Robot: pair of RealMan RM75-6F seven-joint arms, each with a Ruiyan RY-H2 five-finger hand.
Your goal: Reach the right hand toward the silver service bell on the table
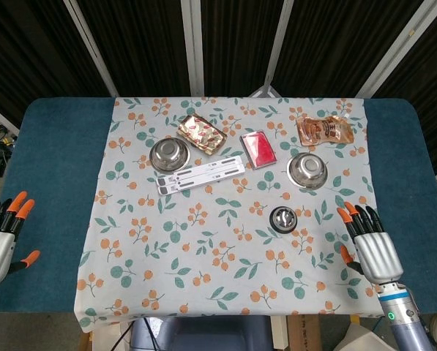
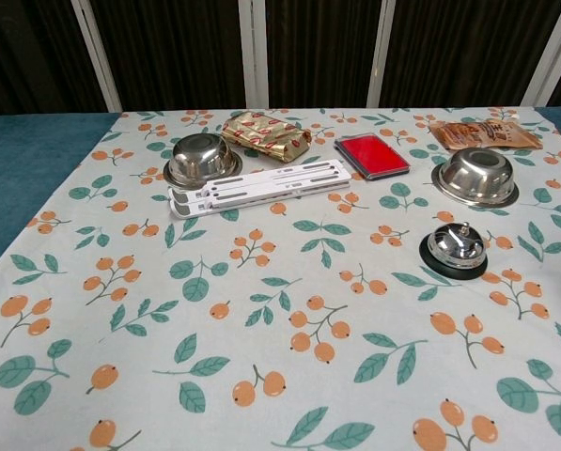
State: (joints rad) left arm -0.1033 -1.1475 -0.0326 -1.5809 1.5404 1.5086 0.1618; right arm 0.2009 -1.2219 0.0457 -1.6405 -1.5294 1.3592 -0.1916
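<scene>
The silver service bell [image 1: 283, 218] on its black base sits on the floral cloth, right of centre; the chest view shows the bell [image 2: 455, 249] at mid right. My right hand [image 1: 370, 245] hovers over the cloth's front right part, fingers spread and pointing away, holding nothing, well to the right of the bell and a little nearer. My left hand [image 1: 0, 238] is at the far left over the blue table cover, fingers apart and empty. Neither hand shows in the chest view.
Two steel bowls [image 1: 168, 154] [image 1: 307, 170], a white slotted stand [image 1: 201, 174], a red case [image 1: 259, 149], a gold-red wrapper [image 1: 201, 134] and an orange pouch [image 1: 324, 130] lie across the far half of the cloth. The blue table cover [image 1: 53, 168] flanks it.
</scene>
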